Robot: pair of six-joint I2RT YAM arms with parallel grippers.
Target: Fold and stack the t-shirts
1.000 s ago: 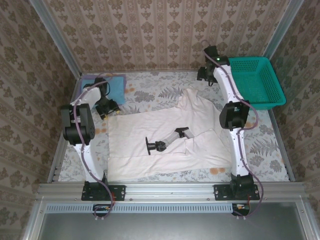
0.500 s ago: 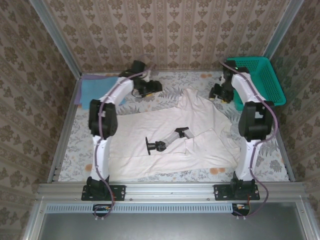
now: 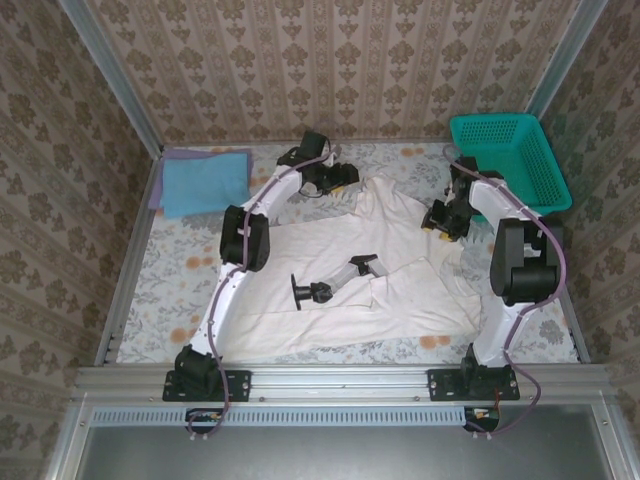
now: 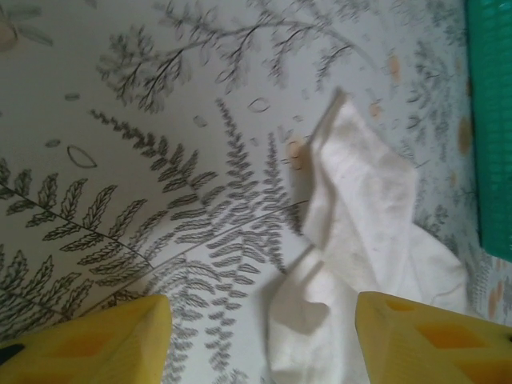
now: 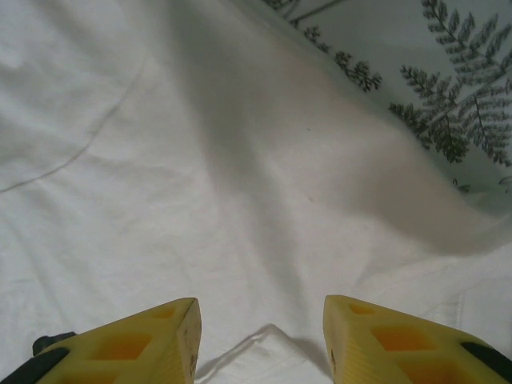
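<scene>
top external view: the left gripper (image 3: 338, 178) and right gripper (image 3: 440, 218) have been swung in to the off-white shirt (image 3: 280, 260) (spread at the middle of the table (image 3: 170, 290)), so a first fold is likely being prepared. the left is seen released at the far edge, the right parted, perhaps closing, over a sleeve (image 3: 430, 245).

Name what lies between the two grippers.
Top view: the off-white shirt, its upper part, lies along the stretch from the left gripper to the right gripper.

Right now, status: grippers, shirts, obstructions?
Left gripper open, by off-white shirt sleeve. Right gripper partly closed over same shirt, unfolded. Blue shirt folded, far left. Teal basket far right.
</scene>
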